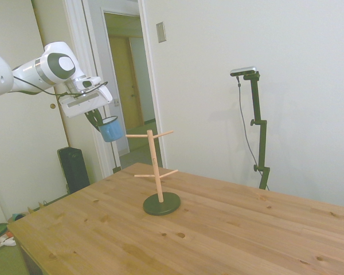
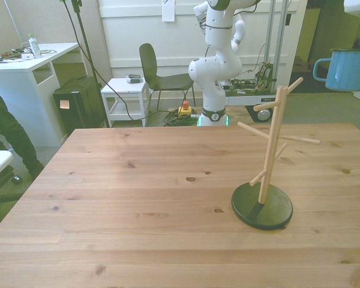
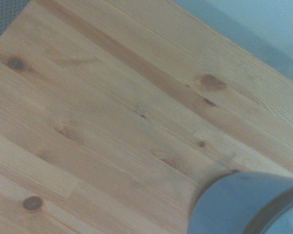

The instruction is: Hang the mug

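Mug (image 3: 244,204) fills the wrist view's corner, close and blurred, with bare table (image 3: 112,112) under it. You have the mug (image 1: 110,129) up in the air, well above the table, hanging from the gripper (image 1: 96,119) with its dark fingers closed on the rim area; the exact contact is too small to tell. In the front view the mug (image 2: 350,69) sits at the right edge, handle loop pointing toward the stand (image 2: 270,150), level with the top pegs but still apart from them.

Handling guess: enamel, so stiff, light, and slick, and it could swivel in a rim pinch if the handle bumps a peg. Chipping is the risk, not breaking. Your hold leaves the handle free, which is what you need.

Stand is thin wood on a dark round base (image 1: 161,204), and likely tips if pushed sideways. Thread the loop over an upward-angled peg (image 1: 136,136) gently, then let go.
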Available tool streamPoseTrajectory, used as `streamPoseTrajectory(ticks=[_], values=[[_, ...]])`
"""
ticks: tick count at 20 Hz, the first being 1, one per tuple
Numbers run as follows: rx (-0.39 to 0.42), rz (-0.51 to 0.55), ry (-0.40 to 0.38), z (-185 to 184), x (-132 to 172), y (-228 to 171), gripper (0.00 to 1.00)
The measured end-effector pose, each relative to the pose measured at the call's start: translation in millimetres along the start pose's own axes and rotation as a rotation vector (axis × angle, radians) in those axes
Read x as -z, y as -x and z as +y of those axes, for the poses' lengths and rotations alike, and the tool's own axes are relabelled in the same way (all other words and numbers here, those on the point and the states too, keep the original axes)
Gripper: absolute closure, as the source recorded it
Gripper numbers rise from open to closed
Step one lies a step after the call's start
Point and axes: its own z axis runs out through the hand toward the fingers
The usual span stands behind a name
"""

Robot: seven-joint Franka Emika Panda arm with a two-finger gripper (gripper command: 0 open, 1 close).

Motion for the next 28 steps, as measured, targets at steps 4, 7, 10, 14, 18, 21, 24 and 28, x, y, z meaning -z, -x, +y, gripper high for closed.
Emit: streamPoseTrajectory(ticks=[4, 7, 10, 14, 18, 21, 24, 28], values=[[-0.015, 0.003, 0.01, 15.8, -1.0, -10.2, 1.0], [-0.018, 0.0, 0.022, 28.3, -4.6, -15.9, 1.0], [-0.02, -0.004, 0.029, 35.8, -7.7, -18.1, 1.0], [-0.021, -0.005, 0.029, 39.4, -8.1, -20.4, 1.0], [-0.023, -0.008, 0.032, 47.5, -10.4, -26.2, 1.0], [-0.028, -0.01, 0.035, 55.9, -13.0, -32.3, 1.0], [-0.036, -0.013, 0.036, 62.4, -15.3, -38.0, 1.0], [-0.044, -0.012, 0.035, 68.3, -19.0, -49.3, 1.0]])
